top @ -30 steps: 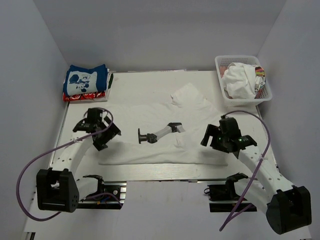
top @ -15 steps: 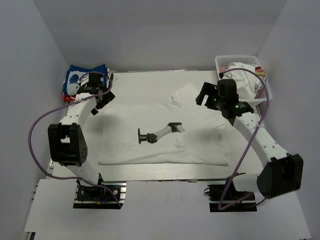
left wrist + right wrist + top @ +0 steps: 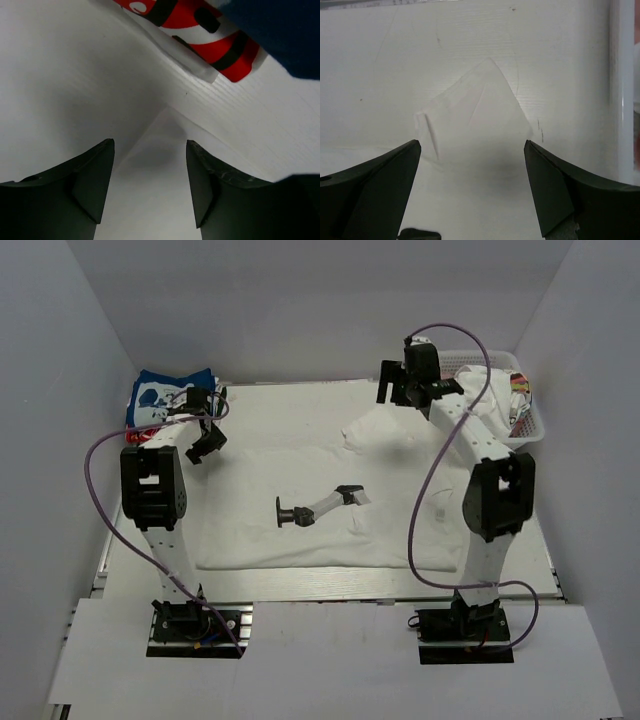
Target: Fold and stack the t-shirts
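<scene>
A white tee (image 3: 255, 495) lies spread flat over the middle of the worktop (image 3: 290, 398), with its hem at the left end and one side along the near edge. That placing seems meant to leave every edge within reach for folding. Both arms are stretched to the far side, one at each end of the tee's far edge.

The left fingers (image 3: 207, 443) hang over its far-left corner. In the left wrist view they (image 3: 150, 145) stand apart, one on each side of that pointed corner and not clamped on it. The right fingers (image 3: 398, 392) are over the raised sleeve near the far-right corner. In the right wrist view they (image 3: 471, 145) stand wide apart, with the sleeve's folded tip just beyond them and nothing held.

Matching holds at both ends would probably let the far edge be drawn toward the near edge as one even fold.

Two finished pieces sit at the far-left corner, a blue tee (image 3: 172, 400) on a red tee (image 3: 150, 433), so the stack is begun close to the left arm. A basket (image 3: 440, 365) at the far-right corner holds more cloth. A small black-and-white print (image 3: 315, 508) lies on the tee's middle, and I cannot tell what it shows. It should not get in the way of a fold.
</scene>
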